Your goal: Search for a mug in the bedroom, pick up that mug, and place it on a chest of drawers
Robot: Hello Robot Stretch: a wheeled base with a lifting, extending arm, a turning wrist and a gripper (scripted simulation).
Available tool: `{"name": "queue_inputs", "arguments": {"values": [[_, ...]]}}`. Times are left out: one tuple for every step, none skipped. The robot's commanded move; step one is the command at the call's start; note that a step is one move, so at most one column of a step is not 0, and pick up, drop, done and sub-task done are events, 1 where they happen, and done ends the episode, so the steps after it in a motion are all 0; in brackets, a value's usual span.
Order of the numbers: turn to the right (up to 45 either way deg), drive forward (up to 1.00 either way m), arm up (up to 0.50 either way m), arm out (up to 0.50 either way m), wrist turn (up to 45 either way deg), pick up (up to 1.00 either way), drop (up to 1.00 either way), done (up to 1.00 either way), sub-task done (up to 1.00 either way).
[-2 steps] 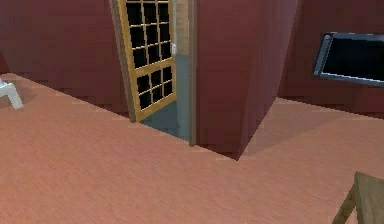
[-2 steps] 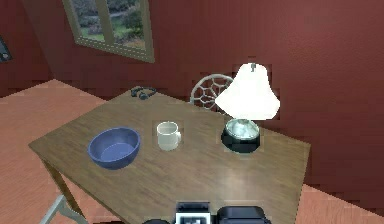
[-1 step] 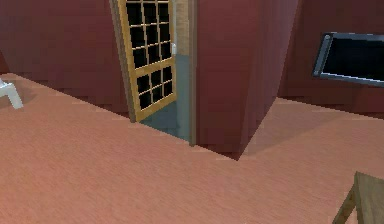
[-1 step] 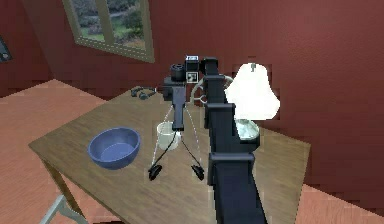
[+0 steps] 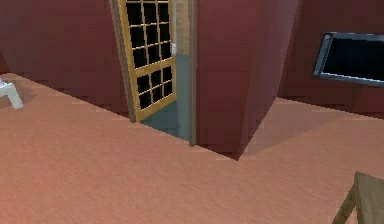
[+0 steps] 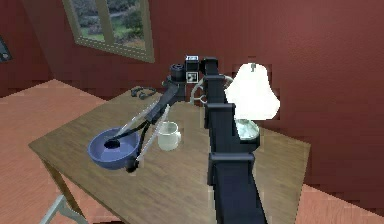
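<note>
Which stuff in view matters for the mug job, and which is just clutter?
Job: pale cup on the wooden table, probably the mug; hand, near the cup.
Lying about: blue bowl, white lamp, window, paned door, wall screen.

Open floor leads to a paned door ajar beside a jutting wall corner, while a blue bowl, a pale cup and a lamp crowd the middle of the table.
</note>
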Motion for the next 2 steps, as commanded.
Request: {"name": "queue_inputs", "arguments": {"values": [[0.0,0.0,0.0,0.0,45.0,0.0,0.0,0.0,0.0],[0.0,0.0,0.0,0.0,45.0,0.0,0.0,0.0,0.0]]}}
